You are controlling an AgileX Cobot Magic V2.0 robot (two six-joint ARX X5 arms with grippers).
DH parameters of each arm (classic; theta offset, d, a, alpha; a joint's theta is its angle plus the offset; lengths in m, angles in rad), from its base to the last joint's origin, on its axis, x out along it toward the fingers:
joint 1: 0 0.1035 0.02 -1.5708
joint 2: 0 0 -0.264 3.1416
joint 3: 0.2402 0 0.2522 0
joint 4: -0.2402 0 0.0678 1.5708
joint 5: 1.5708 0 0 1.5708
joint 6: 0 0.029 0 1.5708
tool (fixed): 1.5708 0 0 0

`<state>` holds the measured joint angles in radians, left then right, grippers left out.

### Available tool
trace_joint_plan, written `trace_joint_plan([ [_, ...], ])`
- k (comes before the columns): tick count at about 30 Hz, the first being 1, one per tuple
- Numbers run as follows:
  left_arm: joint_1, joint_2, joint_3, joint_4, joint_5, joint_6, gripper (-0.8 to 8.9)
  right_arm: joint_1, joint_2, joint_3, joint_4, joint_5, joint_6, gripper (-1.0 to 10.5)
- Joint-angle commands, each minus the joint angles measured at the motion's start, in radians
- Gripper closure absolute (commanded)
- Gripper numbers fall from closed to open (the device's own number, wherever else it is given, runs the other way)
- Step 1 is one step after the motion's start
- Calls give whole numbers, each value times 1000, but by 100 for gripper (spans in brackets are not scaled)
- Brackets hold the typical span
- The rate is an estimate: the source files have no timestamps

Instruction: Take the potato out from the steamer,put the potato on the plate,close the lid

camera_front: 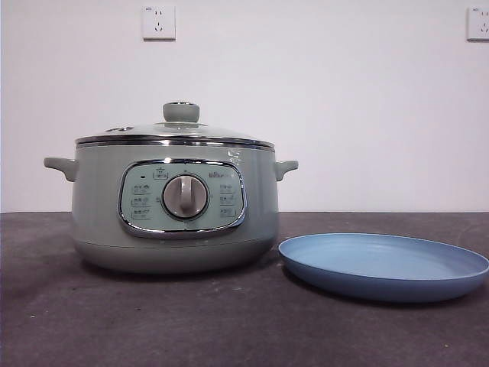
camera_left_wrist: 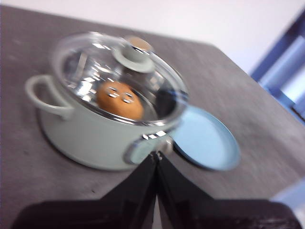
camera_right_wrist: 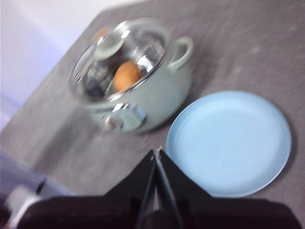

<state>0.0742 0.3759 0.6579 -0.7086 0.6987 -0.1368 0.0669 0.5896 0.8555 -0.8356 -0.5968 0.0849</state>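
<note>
The sage-green steamer stands left of centre on the dark table, its glass lid on, with the green knob on top. Through the glass, the orange-brown potato lies inside; it also shows in the right wrist view. The light-blue plate lies empty to the steamer's right. My left gripper is shut, high above the table short of the steamer. My right gripper is shut, high above the table short of the plate. Neither arm shows in the front view.
Dark grey table top stretches in front of the steamer. A white wall with two sockets stands behind. The table's edge and a blue frame show beyond the plate in the left wrist view.
</note>
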Motion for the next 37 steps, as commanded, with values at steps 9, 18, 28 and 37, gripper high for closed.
trace_joint_plan([
  [9,-35,123,155,-177,60,195,822,46,117,138,-198,-33,-212,958],
  [18,-35,132,168,-138,2,185,140,46,117,139,-162,-33,-178,397],
  [28,-35,134,168,-108,-32,186,117,46,117,139,-137,-33,-164,285],
  [37,-49,211,197,-31,-49,186,117,46,117,139,-132,-34,-161,285],
])
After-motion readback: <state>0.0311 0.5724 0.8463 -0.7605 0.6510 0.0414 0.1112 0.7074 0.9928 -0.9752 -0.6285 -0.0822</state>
